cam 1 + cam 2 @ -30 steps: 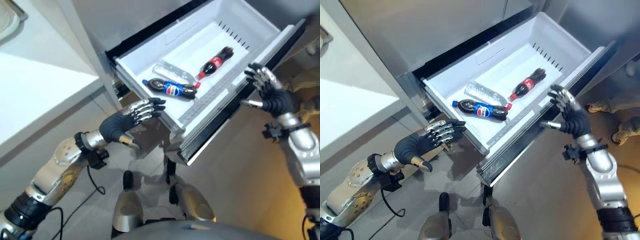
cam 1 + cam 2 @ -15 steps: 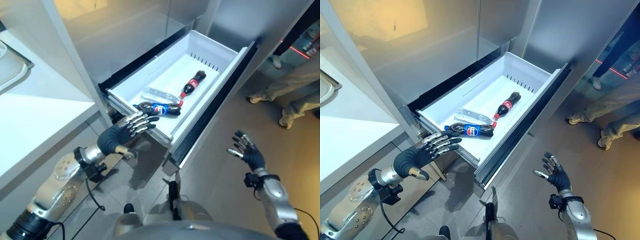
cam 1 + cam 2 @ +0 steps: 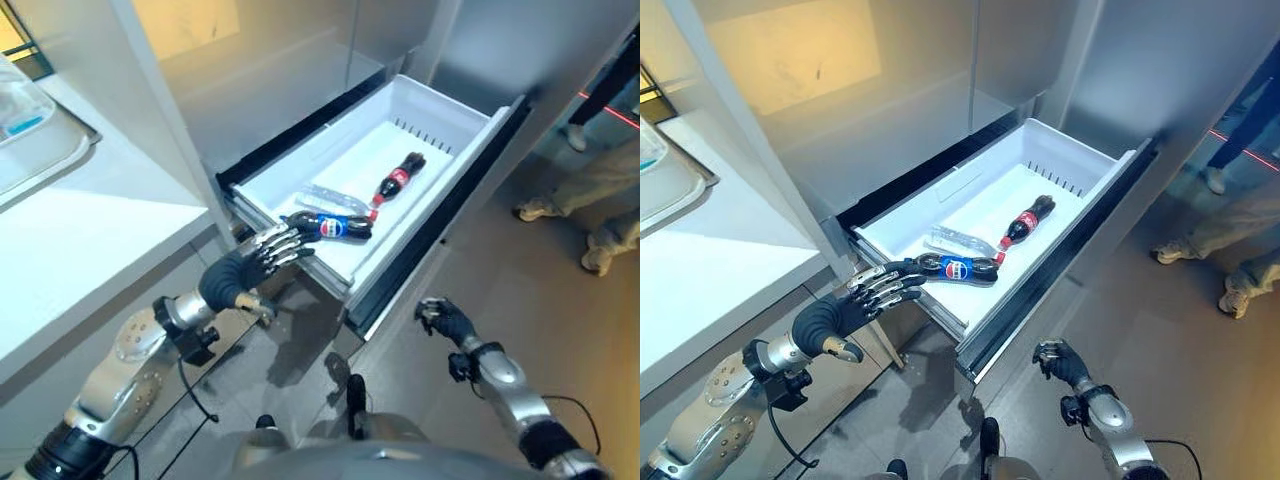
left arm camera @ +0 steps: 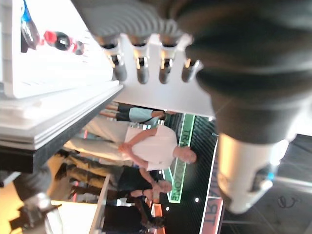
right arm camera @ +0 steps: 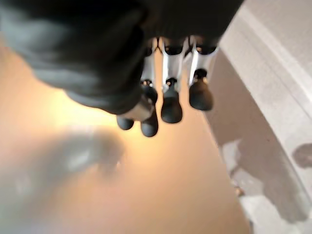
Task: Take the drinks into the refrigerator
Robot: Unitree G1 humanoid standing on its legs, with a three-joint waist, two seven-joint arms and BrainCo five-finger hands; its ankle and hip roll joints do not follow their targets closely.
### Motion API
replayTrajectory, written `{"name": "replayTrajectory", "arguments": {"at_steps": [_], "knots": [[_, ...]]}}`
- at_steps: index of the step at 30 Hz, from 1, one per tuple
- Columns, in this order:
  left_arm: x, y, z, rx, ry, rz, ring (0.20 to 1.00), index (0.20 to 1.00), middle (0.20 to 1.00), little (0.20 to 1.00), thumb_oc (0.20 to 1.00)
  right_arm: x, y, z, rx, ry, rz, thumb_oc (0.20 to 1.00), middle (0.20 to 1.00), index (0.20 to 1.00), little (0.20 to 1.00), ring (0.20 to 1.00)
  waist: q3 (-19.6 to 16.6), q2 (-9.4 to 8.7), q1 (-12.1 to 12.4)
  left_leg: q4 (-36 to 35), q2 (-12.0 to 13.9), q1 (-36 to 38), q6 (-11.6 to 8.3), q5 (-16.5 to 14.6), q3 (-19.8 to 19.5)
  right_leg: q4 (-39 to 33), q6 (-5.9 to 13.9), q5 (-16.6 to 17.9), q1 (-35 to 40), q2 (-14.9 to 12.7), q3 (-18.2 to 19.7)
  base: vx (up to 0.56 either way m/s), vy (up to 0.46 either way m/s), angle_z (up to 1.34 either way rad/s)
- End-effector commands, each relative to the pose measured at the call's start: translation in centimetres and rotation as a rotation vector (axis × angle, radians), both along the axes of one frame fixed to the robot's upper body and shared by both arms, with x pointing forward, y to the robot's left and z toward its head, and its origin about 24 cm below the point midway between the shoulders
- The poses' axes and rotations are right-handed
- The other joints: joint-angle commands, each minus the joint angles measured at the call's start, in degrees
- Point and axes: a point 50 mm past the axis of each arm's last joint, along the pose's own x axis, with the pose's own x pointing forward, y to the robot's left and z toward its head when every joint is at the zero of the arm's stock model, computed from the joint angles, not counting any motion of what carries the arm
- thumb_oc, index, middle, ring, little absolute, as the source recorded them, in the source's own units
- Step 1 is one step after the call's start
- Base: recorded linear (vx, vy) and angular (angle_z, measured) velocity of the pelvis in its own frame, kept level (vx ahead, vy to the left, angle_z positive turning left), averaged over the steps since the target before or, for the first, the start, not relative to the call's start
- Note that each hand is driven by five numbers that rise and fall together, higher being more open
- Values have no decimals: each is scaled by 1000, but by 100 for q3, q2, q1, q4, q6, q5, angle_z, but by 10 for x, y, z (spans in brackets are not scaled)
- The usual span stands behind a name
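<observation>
The white refrigerator drawer stands pulled out. Three bottles lie in it: a dark cola bottle with a blue label near the front, a clear water bottle behind it, and a cola bottle with a red label further in. My left hand is open, its straight fingers above the drawer's left edge. Low in front of the drawer's dark front panel, my right hand holds nothing, its fingers curled over the floor.
A white counter with a clear tray runs along the left. The refrigerator's grey doors rise behind the drawer. A person's legs and shoes stand on the floor at the right.
My right hand has left the drawer's front edge, dropped low in front of it and curled its fingers. My left hand stays above the drawer's left edge. The camera has shifted.
</observation>
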Motion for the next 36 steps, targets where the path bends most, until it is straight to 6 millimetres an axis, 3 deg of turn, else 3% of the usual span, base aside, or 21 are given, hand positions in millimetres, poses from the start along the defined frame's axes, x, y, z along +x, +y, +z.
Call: {"name": "replayTrajectory", "arguments": {"at_steps": [1,10,15,16,18,22,24,26,31,36], "knots": [[2,-12,15,-14,-113,-47,1000,1000,1000,1000,1000,37,6,36,-50,-158,83,200,200,200,200,200,103,40,211,39,-170,-152,398,-313,-427,896,546,-725,-77,-313,-156,37,-26,16],[1,-15,16,-12,-116,-54,1000,1000,1000,1000,1000,64,16,58,-142,-218,177,200,200,200,200,200,140,76,454,66,-150,-184,389,-295,-579,988,531,-803,-35,-347,-335,26,-11,11],[1,-17,17,-15,-111,-70,1000,1000,1000,1000,1000,85,27,80,-183,-283,232,200,200,200,200,200,171,109,602,72,-143,-221,385,-266,-693,1074,513,-861,-44,-364,-433,13,-3,13],[1,-19,17,-20,-108,-79,1000,1000,1000,1000,1000,97,36,94,-189,-326,246,200,200,200,200,200,182,130,693,76,-136,-250,384,-242,-748,1127,499,-887,-61,-363,-474,15,-9,12],[1,-20,18,-23,-109,-83,1000,1000,1000,1000,1000,102,40,100,-188,-343,250,200,200,200,200,200,200,137,727,80,-132,-270,382,-227,-782,1157,493,-896,-73,-369,-503,1,-17,21],[2,-24,18,-29,-99,-107,1000,1000,1000,1000,1000,126,59,132,-202,-428,274,200,200,200,200,200,244,166,956,87,-116,-406,365,-153,-1011,1227,452,-941,-90,-424,-712,-12,-32,24],[2,-25,19,-33,-99,-111,1000,1000,1000,1000,1000,130,61,137,-205,-442,266,200,200,200,200,200,257,171,992,96,-114,-452,360,-129,-1081,1242,442,-949,-92,-447,-784,-22,-30,39],[3,-26,20,-39,-100,-112,1000,1000,1000,1000,1000,141,62,158,-205,-498,241,200,200,200,200,200,288,179,1123,107,-131,-568,349,-68,-1263,1261,421,-963,-85,-489,-951,-21,-32,37],[4,-27,22,-44,-110,-108,1000,1000,1000,1000,1000,146,65,168,-211,-524,237,200,200,200,200,200,296,190,1177,124,-173,-671,355,-28,-1461,1265,419,-966,-46,-561,-1161,-12,-7,34],[4,-27,24,-40,-122,-102,1000,1000,1000,1000,1000,140,64,155,-189,-489,231,200,200,200,200,200,305,211,1189,114,-217,-725,394,-13,-1580,1334,427,-962,-77,-639,-1241,-14,28,23]]}}
